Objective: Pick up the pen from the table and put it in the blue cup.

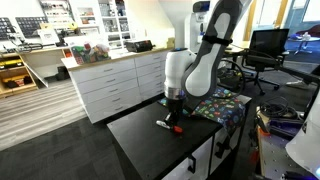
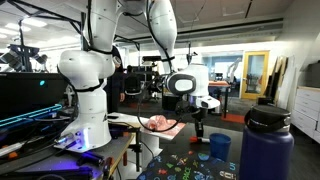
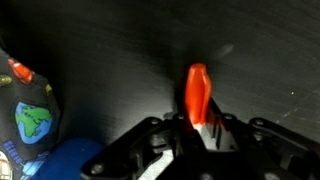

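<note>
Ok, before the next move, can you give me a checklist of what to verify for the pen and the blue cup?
1. Pen lined up between the fingers of the pincer: ok, the wrist view shows it centred.
2. Pincer shut firmly on the pen: ok.
3. Pen lifted off the table: cannot tell.
4. Blue cup upright with its mouth free: ok in an exterior view.
5. Enough room between the cup and the dark bottle beside it: cannot tell.
</note>
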Action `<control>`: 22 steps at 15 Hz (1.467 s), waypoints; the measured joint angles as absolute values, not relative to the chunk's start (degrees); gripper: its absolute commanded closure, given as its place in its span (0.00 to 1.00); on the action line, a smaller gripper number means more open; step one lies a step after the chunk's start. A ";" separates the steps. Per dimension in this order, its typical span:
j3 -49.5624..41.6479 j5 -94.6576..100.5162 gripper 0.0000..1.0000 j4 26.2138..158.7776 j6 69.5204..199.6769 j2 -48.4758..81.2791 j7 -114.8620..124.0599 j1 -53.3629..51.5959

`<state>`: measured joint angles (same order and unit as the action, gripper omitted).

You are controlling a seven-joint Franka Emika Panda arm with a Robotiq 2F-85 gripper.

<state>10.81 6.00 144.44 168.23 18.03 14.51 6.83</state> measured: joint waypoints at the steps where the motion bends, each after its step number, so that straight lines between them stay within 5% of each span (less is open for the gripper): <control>1: 10.52 4.45 0.91 144.29 167.87 17.92 13.27 6.07; 22: 1.58 19.35 0.92 141.10 148.48 3.38 13.86 -2.01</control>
<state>1.58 19.35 141.10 148.48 3.38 13.86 -2.01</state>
